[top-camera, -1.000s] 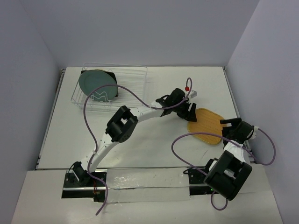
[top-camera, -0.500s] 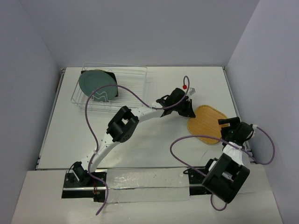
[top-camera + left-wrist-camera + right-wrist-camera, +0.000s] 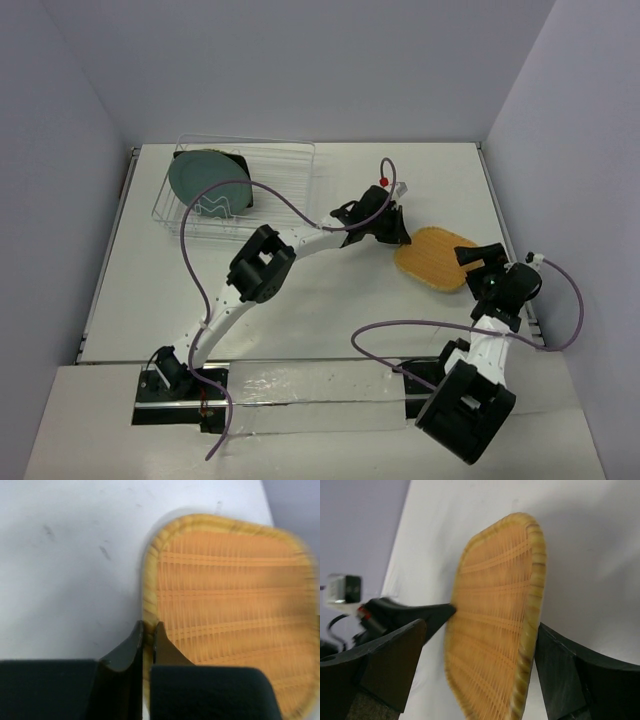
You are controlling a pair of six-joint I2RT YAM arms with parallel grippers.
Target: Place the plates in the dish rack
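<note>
The rounded-square orange woven plate (image 3: pixel 432 257) is tilted up off the table at the right. My left gripper (image 3: pixel 397 238) is shut on its left rim; in the left wrist view the fingertips (image 3: pixel 159 630) pinch that rim of the orange plate (image 3: pixel 230 595). My right gripper (image 3: pixel 478 268) is open, and its jaws straddle the plate's right side. In the right wrist view the orange plate (image 3: pixel 495 615) shows its woven face at a slant between the wide fingers (image 3: pixel 395 655). The clear dish rack (image 3: pixel 285 170) at the back left holds a teal-grey plate (image 3: pixel 203 180) and a black plate (image 3: pixel 245 163) behind it.
Purple cables loop over the table from both arms. The right wall runs close beside the right arm. The rack's right half shows bare dividers.
My left gripper has shut on the orange plate's rim. My right gripper has moved in around the plate's right edge.
</note>
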